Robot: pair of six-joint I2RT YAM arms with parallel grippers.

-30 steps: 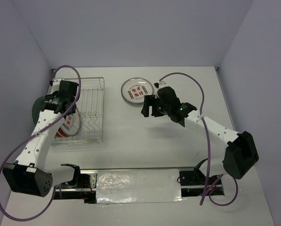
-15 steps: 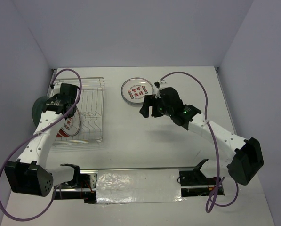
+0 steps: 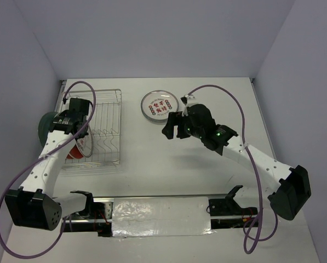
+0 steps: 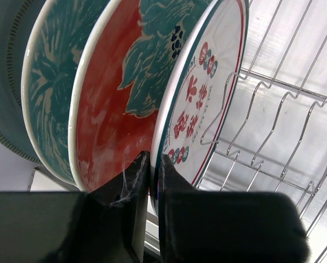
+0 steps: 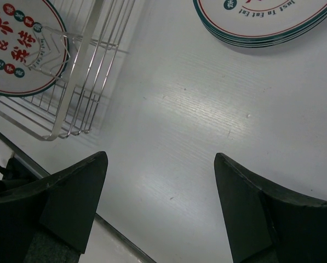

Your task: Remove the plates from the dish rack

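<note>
At my left gripper: jaws pinched to a slit on the rim of the white plate, so I can draw it out edgewise.
Its pose: on edge in the dish rack, leaning, face turned right; round, so no long axis.
Behind it: floral plates, racked alike.
Over the table: my right gripper is wide open and empty, beside the unloaded plates.

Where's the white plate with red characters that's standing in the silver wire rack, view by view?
Top external: white plate with red characters, left side, near end of the rack.
Left wrist: centre-right, its rim in the left gripper.
Right wrist: top-left corner, behind rack wires.
Shared landmark: silver wire dish rack.
</note>
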